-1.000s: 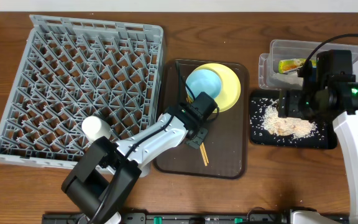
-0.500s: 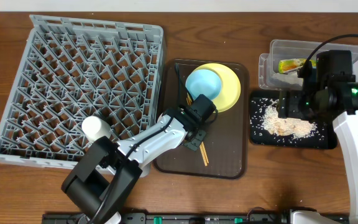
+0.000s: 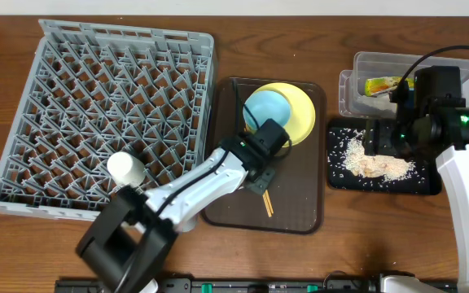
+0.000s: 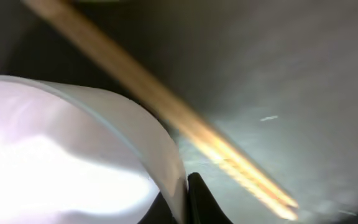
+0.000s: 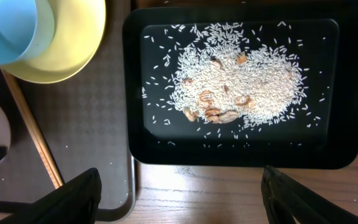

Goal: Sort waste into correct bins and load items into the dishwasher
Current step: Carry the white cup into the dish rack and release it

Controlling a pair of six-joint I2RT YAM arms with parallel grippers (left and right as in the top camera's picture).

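Left claw (image 3: 259, 179) sits low at the chopsticks (image 3: 266, 203), centre frame on the brown tray (image 3: 300, 203); it is closed. I judge I'm picking up the white cup. Next I must carry it left to the rack (image 3: 129, 34).

grey rack (image 3: 112, 98), yellow plate (image 3: 304, 114), blue bowl (image 3: 267, 108)

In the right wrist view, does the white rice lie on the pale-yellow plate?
No, the rice lies heaped in the black tray, which stands apart from the pale-yellow plate.
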